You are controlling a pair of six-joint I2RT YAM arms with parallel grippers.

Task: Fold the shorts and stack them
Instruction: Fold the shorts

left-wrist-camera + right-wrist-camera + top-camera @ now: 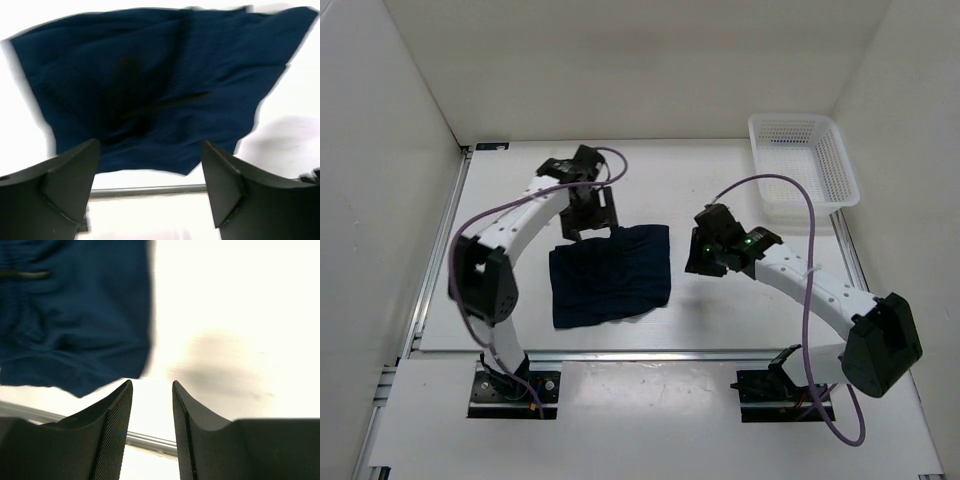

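The left gripper (pixel 150 146) is wide open and holds nothing. It hangs over the far edge of the shorts (pixel 610 275). The right gripper (pixel 152 383) is open only a little, empty too, just right of them. The shorts lie flat on the counter (pixel 720 322) between the arms and look folded, so nothing needs to hold them. The white basket (pixel 802 162) sits far right, perhaps for stacking.

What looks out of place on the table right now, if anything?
Only the shorts: they lie folded but turned askew, with rumpled creases and an uneven near edge. The basket stands upright at the far right. The left claw and the right claw hold nothing.
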